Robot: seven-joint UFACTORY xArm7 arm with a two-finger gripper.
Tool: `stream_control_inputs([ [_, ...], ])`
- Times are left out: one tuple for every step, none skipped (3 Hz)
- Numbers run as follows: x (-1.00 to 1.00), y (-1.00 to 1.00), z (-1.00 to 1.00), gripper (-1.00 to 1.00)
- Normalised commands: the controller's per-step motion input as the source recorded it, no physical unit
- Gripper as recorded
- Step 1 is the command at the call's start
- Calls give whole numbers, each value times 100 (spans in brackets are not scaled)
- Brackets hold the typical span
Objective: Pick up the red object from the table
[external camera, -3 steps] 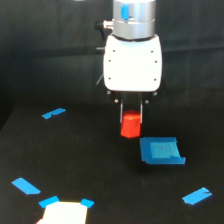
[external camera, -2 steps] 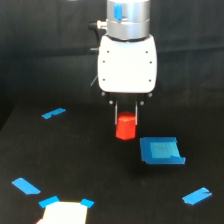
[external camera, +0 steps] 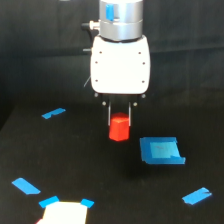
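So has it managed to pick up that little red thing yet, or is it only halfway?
Looks mostly done: the gripper is shut on the red object, which hangs between its fingers, apparently clear of the black table, beside the blue patch. In hand: holding it aloft. What's left, if anything: perhaps raising it higher.

Matt black table (external camera: pixel 60 165), smooth, no shine. Red object (external camera: pixel 119 128) looks like solid plastic w/ soft sheen. Gripper (external camera: pixel 120 120) housing is smooth white plastic, slightly glossy; thin metal fingers (external camera: pixel 109 116). Blue tape strips (external camera: pixel 53 113) look papery, matt. Blue patch (external camera: pixel 161 150) flat, dull finish.
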Motion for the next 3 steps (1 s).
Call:
stream_control_inputs([
  [-37,15,39,-100],
  [-41,-14,19,-78],
  [9,-40,7,-100],
])
